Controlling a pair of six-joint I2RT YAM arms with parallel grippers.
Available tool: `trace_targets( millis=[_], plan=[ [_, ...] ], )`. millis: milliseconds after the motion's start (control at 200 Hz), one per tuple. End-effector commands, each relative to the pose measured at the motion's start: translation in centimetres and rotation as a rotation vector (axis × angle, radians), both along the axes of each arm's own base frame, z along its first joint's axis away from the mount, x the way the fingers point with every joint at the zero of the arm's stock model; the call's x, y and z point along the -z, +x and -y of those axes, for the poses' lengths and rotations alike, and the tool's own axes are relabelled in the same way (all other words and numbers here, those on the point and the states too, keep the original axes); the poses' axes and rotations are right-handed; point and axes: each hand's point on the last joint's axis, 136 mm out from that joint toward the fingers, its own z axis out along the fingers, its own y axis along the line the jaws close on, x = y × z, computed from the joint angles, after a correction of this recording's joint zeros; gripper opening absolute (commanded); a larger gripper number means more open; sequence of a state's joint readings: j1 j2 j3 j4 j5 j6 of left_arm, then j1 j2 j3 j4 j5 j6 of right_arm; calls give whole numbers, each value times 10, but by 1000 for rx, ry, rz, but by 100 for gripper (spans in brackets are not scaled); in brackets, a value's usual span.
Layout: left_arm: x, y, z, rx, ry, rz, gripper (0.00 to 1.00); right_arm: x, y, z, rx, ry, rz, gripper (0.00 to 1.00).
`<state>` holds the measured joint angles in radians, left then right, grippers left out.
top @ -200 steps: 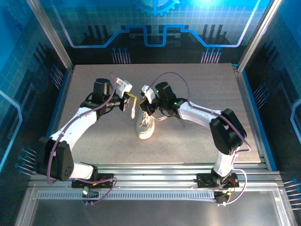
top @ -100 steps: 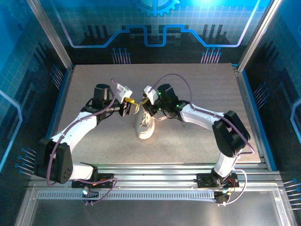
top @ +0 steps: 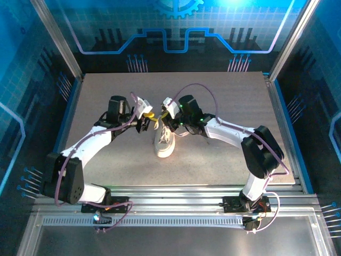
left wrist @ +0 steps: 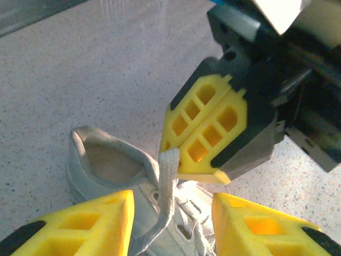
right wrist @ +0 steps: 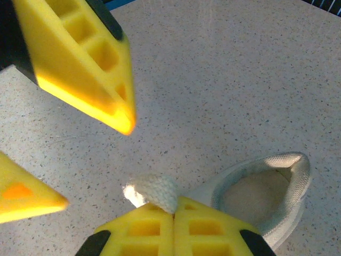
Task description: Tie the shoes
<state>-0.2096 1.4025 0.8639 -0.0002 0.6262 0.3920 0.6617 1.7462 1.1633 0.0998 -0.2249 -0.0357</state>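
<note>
We judge a lace (left wrist: 168, 178) hand-over: right fingers (left wrist: 205, 133) pinch it over the shoe (left wrist: 98, 162); left fingers (left wrist: 93, 226), apart, should close on it.

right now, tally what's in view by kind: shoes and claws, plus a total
white sneaker: 1
claws: 2 (left claw open, right claw shut on a lace)
total: 3
</note>
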Motion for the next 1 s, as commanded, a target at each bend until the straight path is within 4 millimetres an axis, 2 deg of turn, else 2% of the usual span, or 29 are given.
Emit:
trace_targets(
  millis=[0,185,325,370,455,470,525,585,655,755,865,996],
  plan=[
    [0,3,10,62,1,34,43,-21,-4,-1,-23,21,34,0],
    [7,8,19,86,9,26,42,-19,-5,0,-24,19,25,0],
    [10,12,26,100,19,24,35,-18,-6,1,-23,17,18,0],
    [10,14,28,103,18,24,27,-18,-6,1,-23,17,17,0],
    [6,13,32,110,10,31,2,-17,-7,2,-22,10,8,0],
    [4,13,32,110,8,33,0,-18,-6,3,-18,10,9,0],
    [-1,13,33,103,-9,42,0,-18,-6,6,-5,4,-5,12],
    [-6,12,33,93,-29,51,0,-20,-5,14,19,-3,-21,30],
    [-9,12,33,79,-42,47,0,-18,-5,28,56,-11,-57,44],
    [-9,11,32,68,-57,28,0,-5,-3,59,130,-39,-145,50],
    [-12,11,33,61,-83,17,0,27,-1,108,280,-123,-276,52],
    [-13,11,34,58,-96,13,0,73,-6,175,492,-326,-442,55]
  ],
)
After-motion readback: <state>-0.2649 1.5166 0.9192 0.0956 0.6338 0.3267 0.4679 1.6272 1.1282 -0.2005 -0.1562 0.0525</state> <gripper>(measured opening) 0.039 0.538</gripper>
